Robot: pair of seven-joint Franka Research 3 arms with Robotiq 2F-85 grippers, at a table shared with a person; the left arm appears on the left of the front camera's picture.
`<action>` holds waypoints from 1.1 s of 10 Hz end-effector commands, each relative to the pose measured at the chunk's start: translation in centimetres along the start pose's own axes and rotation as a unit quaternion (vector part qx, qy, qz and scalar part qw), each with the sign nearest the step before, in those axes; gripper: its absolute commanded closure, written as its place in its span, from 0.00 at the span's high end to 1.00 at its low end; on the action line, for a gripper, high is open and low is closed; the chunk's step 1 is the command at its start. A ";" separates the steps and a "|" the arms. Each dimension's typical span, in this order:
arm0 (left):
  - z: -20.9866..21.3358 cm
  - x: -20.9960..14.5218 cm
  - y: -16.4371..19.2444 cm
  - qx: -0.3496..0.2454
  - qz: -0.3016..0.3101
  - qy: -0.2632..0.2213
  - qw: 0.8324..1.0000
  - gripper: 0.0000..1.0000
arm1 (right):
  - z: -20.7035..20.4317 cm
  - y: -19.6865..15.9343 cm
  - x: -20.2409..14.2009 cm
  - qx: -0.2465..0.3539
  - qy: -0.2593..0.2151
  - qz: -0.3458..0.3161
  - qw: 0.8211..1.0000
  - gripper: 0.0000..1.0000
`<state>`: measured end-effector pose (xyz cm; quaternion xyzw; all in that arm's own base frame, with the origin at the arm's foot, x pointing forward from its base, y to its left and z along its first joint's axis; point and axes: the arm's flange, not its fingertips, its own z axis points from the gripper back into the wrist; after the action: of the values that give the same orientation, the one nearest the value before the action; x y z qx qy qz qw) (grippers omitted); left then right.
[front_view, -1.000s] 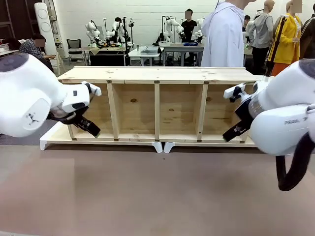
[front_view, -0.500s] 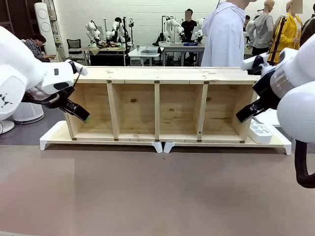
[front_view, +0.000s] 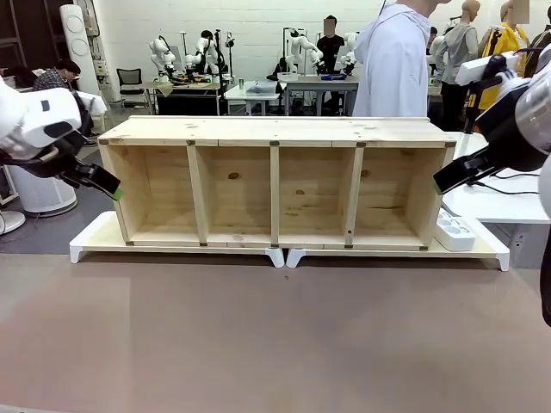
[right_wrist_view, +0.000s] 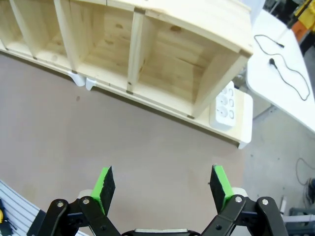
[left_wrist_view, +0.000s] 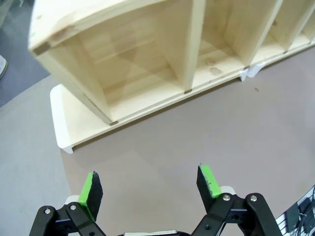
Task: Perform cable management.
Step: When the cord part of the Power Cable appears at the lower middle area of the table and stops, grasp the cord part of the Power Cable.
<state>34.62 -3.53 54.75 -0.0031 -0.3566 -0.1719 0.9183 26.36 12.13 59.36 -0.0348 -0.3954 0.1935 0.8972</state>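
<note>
Cable (right_wrist_view: 288,74) lies in loose waves along the white side surface (right_wrist_view: 275,93), past the wooden shelf (front_view: 275,176) right end | right hand (right_wrist_view: 162,184) wide, empty, nearer; cable up and right of it | left hand (left_wrist_view: 150,184) wide, empty, well apart at shelf's left end
</note>
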 end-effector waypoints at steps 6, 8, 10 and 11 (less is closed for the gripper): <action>1.8 0.0 1.2 0.000 0.003 -0.023 1.000 1.00 | 0.8 -0.1 -0.5 0.006 0.008 -0.023 1.000 1.00; 1.8 0.0 1.2 0.000 0.003 -0.023 1.000 1.00 | 0.8 -0.1 -0.5 0.006 0.008 -0.023 1.000 1.00; 1.8 0.0 1.2 0.000 0.003 -0.023 1.000 1.00 | 0.8 -0.1 -0.5 0.006 0.008 -0.023 1.000 1.00; 1.8 0.0 1.2 0.000 0.003 -0.023 1.000 1.00 | 0.8 -0.1 -0.5 0.006 0.008 -0.023 1.000 1.00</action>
<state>33.74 -2.06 56.33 -0.0050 -0.3802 -0.1769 0.9078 25.43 11.84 59.57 -0.0194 -0.3858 0.1739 0.9058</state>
